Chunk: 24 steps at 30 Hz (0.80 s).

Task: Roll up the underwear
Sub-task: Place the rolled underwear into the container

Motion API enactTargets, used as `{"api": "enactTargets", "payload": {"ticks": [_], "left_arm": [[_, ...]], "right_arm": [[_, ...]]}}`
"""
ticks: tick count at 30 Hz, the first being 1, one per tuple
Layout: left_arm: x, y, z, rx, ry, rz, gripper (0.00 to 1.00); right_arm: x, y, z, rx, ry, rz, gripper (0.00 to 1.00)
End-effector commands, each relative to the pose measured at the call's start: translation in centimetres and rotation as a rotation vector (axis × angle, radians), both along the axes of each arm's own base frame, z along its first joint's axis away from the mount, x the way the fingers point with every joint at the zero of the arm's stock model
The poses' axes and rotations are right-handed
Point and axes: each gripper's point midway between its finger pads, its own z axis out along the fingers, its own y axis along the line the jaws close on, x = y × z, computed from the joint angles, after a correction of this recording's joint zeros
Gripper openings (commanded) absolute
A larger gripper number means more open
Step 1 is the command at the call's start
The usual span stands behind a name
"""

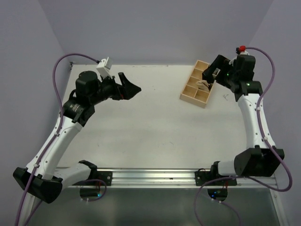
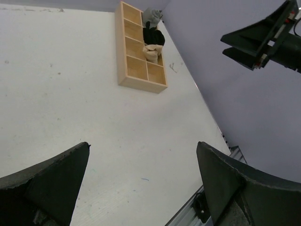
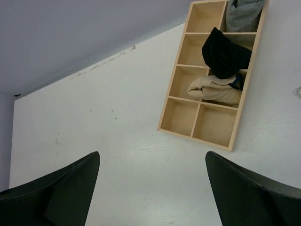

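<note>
The underwear (image 3: 214, 90) lies bundled in the wooden tray (image 3: 178, 115); rolling seems done. The right fingers (image 3: 70, 188) and left fingers (image 2: 51, 179) are spread and empty, so retreat likely comes next.

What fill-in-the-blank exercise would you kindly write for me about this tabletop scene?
1. The beige underwear lies in the wooden tray, touching a ____ garment.
2. The left gripper and the right gripper both have their jaws ____.
3. The tray's two compartments nearest the arms are ____.
4. The tray sits on the table on the ____ arm's side.
Missing words: black; open; empty; right.
</note>
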Motion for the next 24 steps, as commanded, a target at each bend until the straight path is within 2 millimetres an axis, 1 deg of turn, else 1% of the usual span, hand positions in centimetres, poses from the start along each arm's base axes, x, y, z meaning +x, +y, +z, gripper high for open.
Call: {"api": "enactTargets", "payload": {"ticks": [1,3,4,5,6,7,8,9,11,12,13,14,16,18,19,24], "left_arm": [[1.3,1.3,0.7,0.06,-0.042,0.07,1.0],[1.2,1.2,0.7,0.052,-0.037,0.066,1.0],[1.0,1.2,1.2,0.042,-0.052,0.064,1.0],[0.9,1.3,1.7,0.034,-0.068,0.065,1.0],[0.9,1.3,2.0,0.029,-0.077,0.067,1.0],[0.9,1.7,2.6,0.027,-0.102,0.081,1.0],[0.9,1.9,2.9,0.029,-0.111,0.091,1.0],[0.8,2.0,3.0,0.033,-0.118,0.095,1.0],[0.8,2.4,3.0,0.046,-0.128,0.099,1.0],[0.8,2.4,3.0,0.05,-0.131,0.096,1.0],[0.6,2.5,2.8,0.053,-0.132,0.092,1.0],[0.6,2.5,2.7,0.055,-0.132,0.088,1.0],[0.2,2.6,3.0,0.054,-0.148,0.081,1.0],[0.1,2.6,2.9,0.052,-0.156,0.075,1.0],[-0.1,2.5,3.3,0.044,-0.171,0.065,1.0],[-0.3,2.3,3.6,0.018,-0.191,0.056,1.0]], "right_arm": [[-3.7,1.5,-1.7,0.002,0.113,0.012,0.99],[-4.7,2.1,-1.8,0.034,0.129,0.024,0.99],[-5.4,3.7,-1.6,0.061,0.13,0.075,0.99],[-6.2,4.2,-0.7,0.07,0.109,0.089,0.99],[-6.9,5.2,-0.1,0.071,0.101,0.119,0.99],[-7.7,5.6,0.0,0.072,0.113,0.127,0.99],[-8.8,6.1,1.0,0.083,0.09,0.15,0.99],[-9.4,6.5,1.0,0.103,0.1,0.156,0.99],[-10.9,7.3,1.0,0.14,0.127,0.201,0.99],[-11.4,7.4,1.5,0.137,0.123,0.218,0.99],[-12.0,7.5,1.5,0.141,0.143,0.225,0.99],[-12.4,7.7,1.6,0.15,0.146,0.235,0.99],[-12.8,8.0,2.6,0.168,0.125,0.249,0.99],[-13.0,8.4,3.6,0.185,0.097,0.265,0.99],[-13.1,8.4,4.2,0.187,0.069,0.268,0.99],[-13.2,8.8,5.6,0.219,0.033,0.279,0.99]]}}
